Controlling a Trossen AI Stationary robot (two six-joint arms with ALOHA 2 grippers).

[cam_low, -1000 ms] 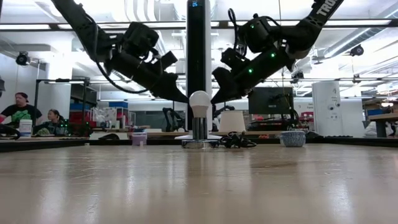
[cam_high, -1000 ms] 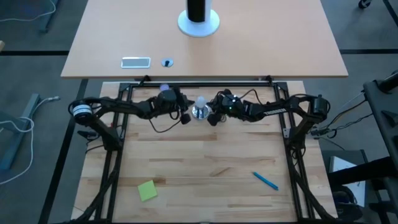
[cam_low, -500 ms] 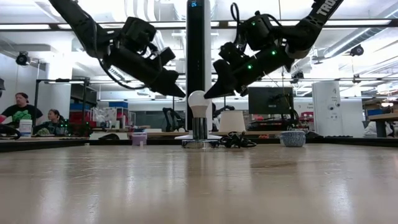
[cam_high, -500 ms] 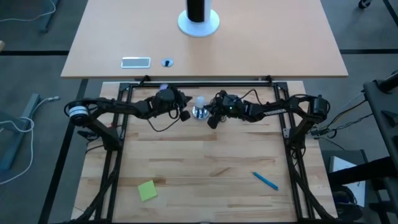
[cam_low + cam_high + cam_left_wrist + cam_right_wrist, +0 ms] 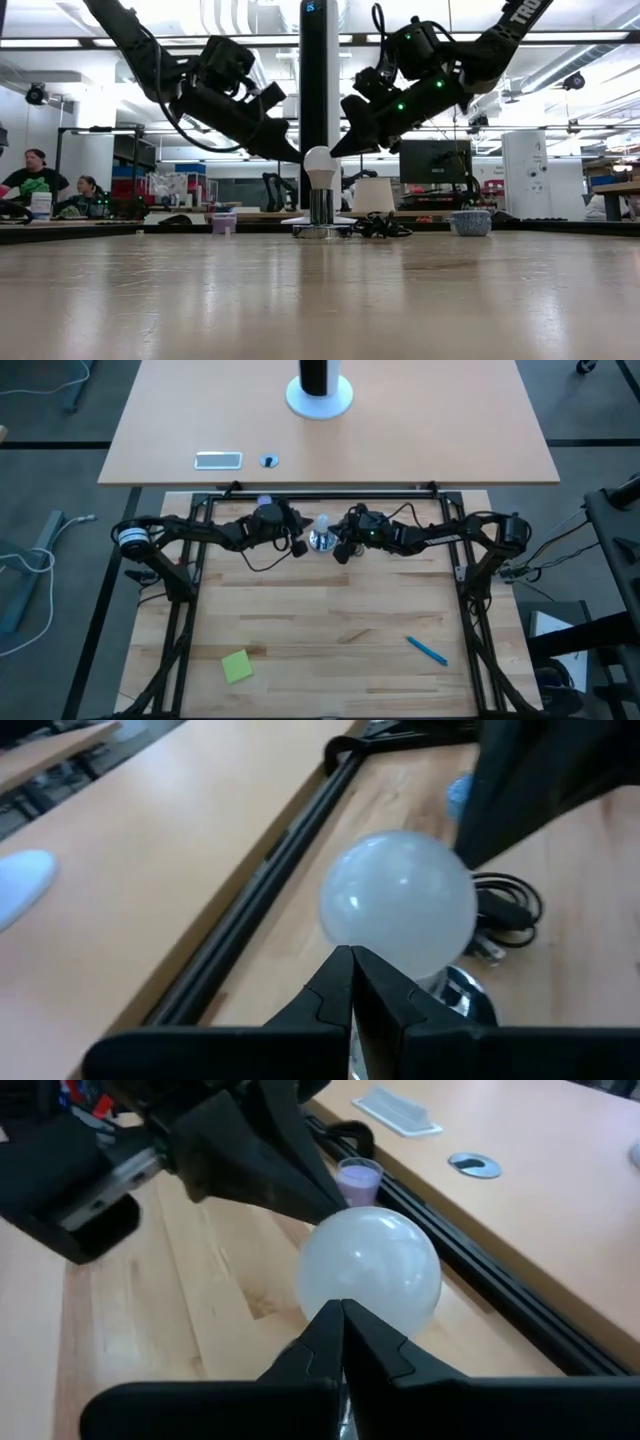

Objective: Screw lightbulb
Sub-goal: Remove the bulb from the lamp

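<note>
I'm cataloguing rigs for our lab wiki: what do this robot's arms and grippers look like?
Both arms are dark, nearly black, jointed links. The left gripper and right gripper end in tapered black fingers, wedge-shaped. Loose black cables loop along each arm. Small green lights glow on the right arm, which carries white lettering near its upper link.

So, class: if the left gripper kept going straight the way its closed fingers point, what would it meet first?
Most likely the lightbulb: the left gripper, shut, aims right at its white globe, though the gap between them is hard to judge.
</note>
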